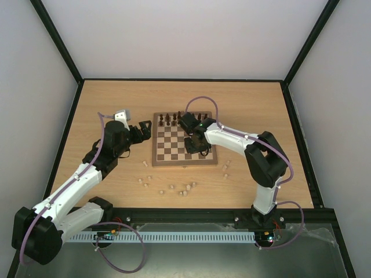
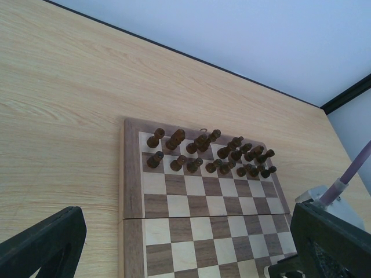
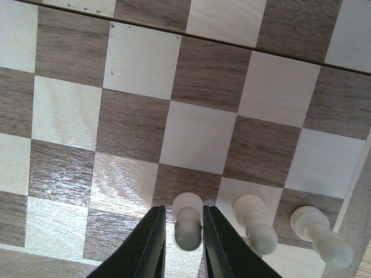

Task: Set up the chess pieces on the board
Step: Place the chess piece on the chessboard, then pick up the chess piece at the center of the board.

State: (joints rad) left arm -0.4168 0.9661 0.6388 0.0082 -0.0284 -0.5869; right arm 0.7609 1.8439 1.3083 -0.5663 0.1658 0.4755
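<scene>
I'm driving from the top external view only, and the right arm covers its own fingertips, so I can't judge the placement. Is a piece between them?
Observer: Yes. A pale pawn stands upright on the board between the right gripper's fingers; whether they pinch it, I cannot tell.
Operator: Anything beside it?
Observer: Two more pale pawns stand in line with it, toward the board's border.
Operator: And the hidden end of the dark rows?
Observer: The dark pieces run in two rows across the whole far edge.
</scene>
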